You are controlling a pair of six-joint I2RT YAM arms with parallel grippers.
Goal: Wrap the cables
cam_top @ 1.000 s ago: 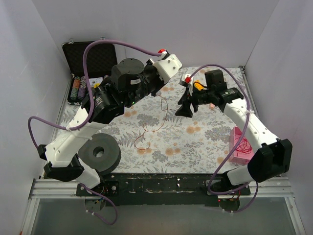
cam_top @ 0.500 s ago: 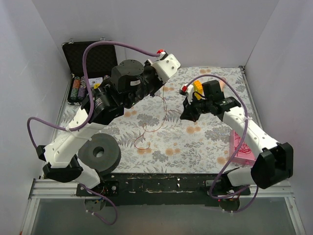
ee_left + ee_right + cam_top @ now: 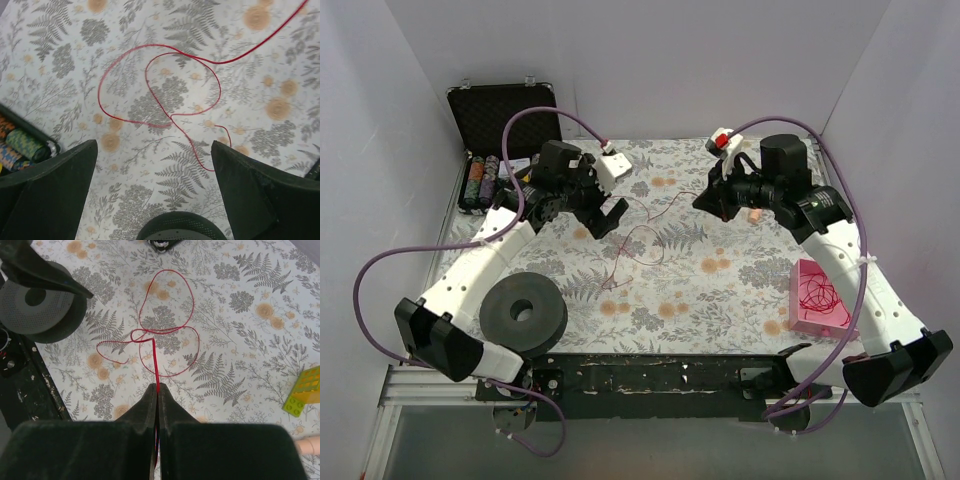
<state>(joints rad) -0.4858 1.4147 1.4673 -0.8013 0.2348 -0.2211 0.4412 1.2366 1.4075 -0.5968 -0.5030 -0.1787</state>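
A thin dark-red cable (image 3: pixel 642 236) lies in loose loops on the floral mat, its tail running toward the near side. In the right wrist view the cable (image 3: pixel 167 330) rises from its loops into my right gripper (image 3: pixel 157 388), which is shut on it. From above, that right gripper (image 3: pixel 706 200) hangs over the far middle of the mat with the strand stretched to it. My left gripper (image 3: pixel 605 218) hovers left of the loops, open and holding nothing. Its wrist view shows the cable (image 3: pixel 159 85) ahead of the wide-apart left gripper (image 3: pixel 154 150).
A pink tray (image 3: pixel 800 318) at the right edge holds another coiled red wire. A grey roll (image 3: pixel 523 312) sits near the left arm's base. At the far left an open black case (image 3: pixel 505 115) stands beside poker chips (image 3: pixel 480 180). A yellow block (image 3: pixel 305 389) lies by the right arm.
My right gripper has shut on the cable and drawn it toward the far side. My left gripper has opened, let the strand go, and pulled back to the left.
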